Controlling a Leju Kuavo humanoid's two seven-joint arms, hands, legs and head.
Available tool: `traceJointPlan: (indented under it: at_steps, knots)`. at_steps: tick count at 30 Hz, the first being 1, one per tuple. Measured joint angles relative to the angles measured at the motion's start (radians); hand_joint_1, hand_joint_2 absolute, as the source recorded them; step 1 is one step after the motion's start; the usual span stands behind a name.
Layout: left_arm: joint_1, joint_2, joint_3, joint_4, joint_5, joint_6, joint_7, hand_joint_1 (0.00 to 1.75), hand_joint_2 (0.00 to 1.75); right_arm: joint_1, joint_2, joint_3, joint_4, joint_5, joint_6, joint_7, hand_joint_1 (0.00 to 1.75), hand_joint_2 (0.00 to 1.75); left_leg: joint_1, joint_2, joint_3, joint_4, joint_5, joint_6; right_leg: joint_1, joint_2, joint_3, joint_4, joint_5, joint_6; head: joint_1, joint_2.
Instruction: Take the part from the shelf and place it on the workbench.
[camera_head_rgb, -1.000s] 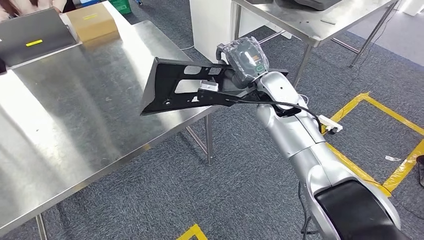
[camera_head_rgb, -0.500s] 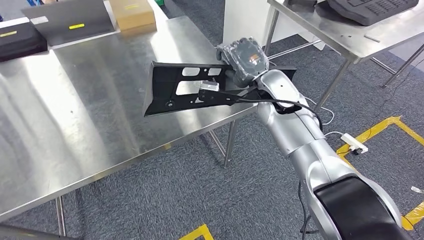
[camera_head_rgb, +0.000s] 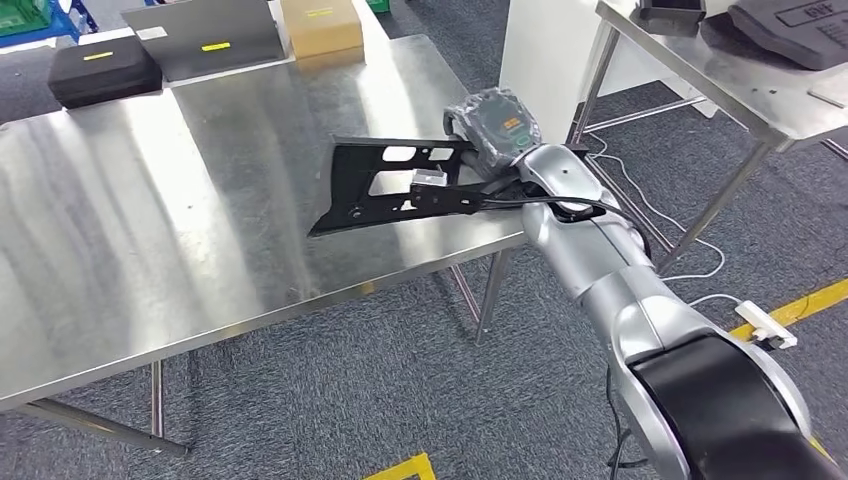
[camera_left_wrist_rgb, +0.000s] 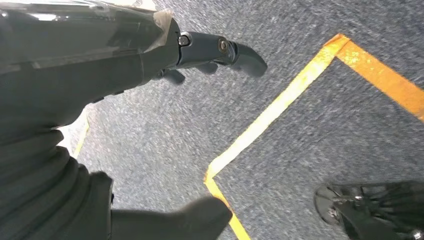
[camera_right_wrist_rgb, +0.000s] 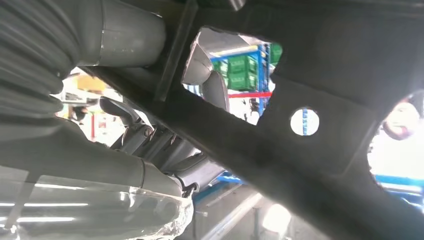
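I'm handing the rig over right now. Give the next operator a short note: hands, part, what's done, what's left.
Right hand holds the black part over the near right corner of the steel workbench; whether it touches the top can't be told.
Left hand hangs open over the carpet, holding nothing.
Done: part is off the shelf and at the bench.
Left: lower it flat onto the bench, let go, pull the arm back.
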Motion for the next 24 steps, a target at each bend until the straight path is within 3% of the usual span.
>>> traceJointPlan:
  at_steps: [2,3,4,6,8,10,12,14,16,18,19,20,22,24]
  knots:
    - [0.001,-0.001,0.006,0.000,0.011,0.000,-0.030,0.00,1.75,-0.004,-0.001,0.000,0.023,0.009,-0.004,0.006,1.73,1.75,0.004,0.028,-0.064,0.127,-0.053,-0.008,0.003,-0.019,0.002,0.000,-0.003,-0.009,-0.003,0.000]
    - [0.001,-0.002,0.013,0.000,0.024,-0.002,-0.059,0.00,1.75,-0.003,-0.003,0.000,0.035,0.016,-0.005,0.009,1.73,1.75,0.006,0.033,-0.086,0.166,-0.061,-0.010,0.005,-0.029,0.003,0.000,-0.004,-0.010,-0.003,0.000]
    - [0.001,-0.002,0.022,0.000,0.043,-0.004,-0.096,0.00,1.75,-0.003,-0.005,0.000,0.046,0.023,-0.005,0.013,1.73,1.75,0.007,0.036,-0.091,0.171,-0.053,-0.011,0.005,-0.039,0.003,0.000,-0.005,-0.011,-0.003,0.000]
    - [0.000,-0.002,0.050,-0.001,0.091,-0.008,-0.191,0.00,1.75,-0.003,-0.008,0.000,0.063,0.038,-0.006,0.016,1.73,1.75,0.008,0.052,-0.042,0.074,0.004,-0.009,0.006,-0.057,0.006,0.000,-0.008,-0.009,-0.003,0.000]
    - [-0.009,-0.001,0.085,-0.003,0.140,-0.012,-0.276,0.00,1.75,-0.005,-0.011,0.000,0.073,0.055,-0.009,0.015,1.73,1.75,0.002,0.089,0.026,-0.052,0.048,-0.002,0.013,-0.073,0.010,0.001,-0.013,-0.002,-0.003,0.000]
    - [-0.019,-0.001,0.121,-0.004,0.178,-0.023,-0.327,0.00,1.75,-0.006,-0.010,0.001,0.083,0.069,-0.011,0.012,1.73,1.75,-0.005,0.100,0.048,-0.097,0.053,0.008,0.021,-0.088,0.012,0.001,-0.018,0.006,0.001,0.000]
    - [-0.022,-0.001,0.152,-0.005,0.198,-0.034,-0.351,0.00,1.75,-0.006,-0.004,0.002,0.091,0.079,-0.011,0.010,1.73,1.75,-0.006,0.080,0.050,-0.102,0.056,0.020,0.025,-0.100,0.015,0.001,-0.024,0.016,0.004,0.000]
    - [-0.023,-0.003,0.175,-0.005,0.209,-0.041,-0.371,0.00,1.75,-0.006,-0.001,0.004,0.096,0.083,-0.011,0.009,1.73,1.75,-0.003,0.062,0.058,-0.112,0.062,0.033,0.023,-0.074,0.001,0.037,-0.045,0.022,0.005,0.000]
    - [-0.026,-0.006,0.191,-0.006,0.215,-0.044,-0.407,0.00,1.75,-0.003,-0.004,0.005,0.101,0.085,-0.010,0.005,1.73,1.75,-0.001,0.042,0.061,-0.116,0.066,0.042,0.016,-0.030,-0.053,0.152,-0.093,0.018,0.008,0.000]
    - [-0.028,-0.008,0.204,-0.007,0.226,-0.054,-0.462,0.00,1.75,0.006,-0.009,0.006,0.108,0.088,-0.010,-0.001,1.73,1.75,-0.001,0.015,0.061,-0.116,0.066,0.045,0.012,-0.013,-0.116,0.272,-0.129,0.019,0.009,0.000]
    - [-0.027,-0.010,0.211,-0.008,0.236,-0.064,-0.492,0.00,1.75,0.010,-0.012,0.007,0.112,0.091,-0.010,-0.004,1.73,1.75,-0.001,0.000,0.061,-0.115,0.066,0.045,0.010,-0.010,-0.127,0.288,-0.127,0.025,0.009,0.000]
    - [-0.026,-0.012,0.219,-0.008,0.248,-0.073,-0.524,0.00,1.75,0.013,-0.013,0.008,0.114,0.093,-0.010,-0.007,1.73,1.75,-0.001,-0.013,0.061,-0.115,0.066,0.045,0.009,-0.008,-0.119,0.263,-0.110,0.034,0.010,0.000]
    - [-0.025,-0.015,0.237,-0.008,0.271,-0.076,-0.590,0.00,1.75,0.013,-0.016,0.010,0.117,0.097,-0.009,-0.015,1.73,1.75,0.000,-0.037,0.060,-0.111,0.066,0.041,0.001,0.015,-0.063,0.131,-0.053,0.051,0.010,0.000]
    - [-0.025,-0.017,0.253,-0.011,0.287,-0.055,-0.668,0.00,1.75,0.011,-0.017,0.011,0.118,0.098,-0.008,-0.023,1.73,1.75,-0.002,-0.056,0.055,-0.106,0.064,0.032,-0.005,0.042,-0.015,0.030,-0.016,0.053,0.009,0.000]
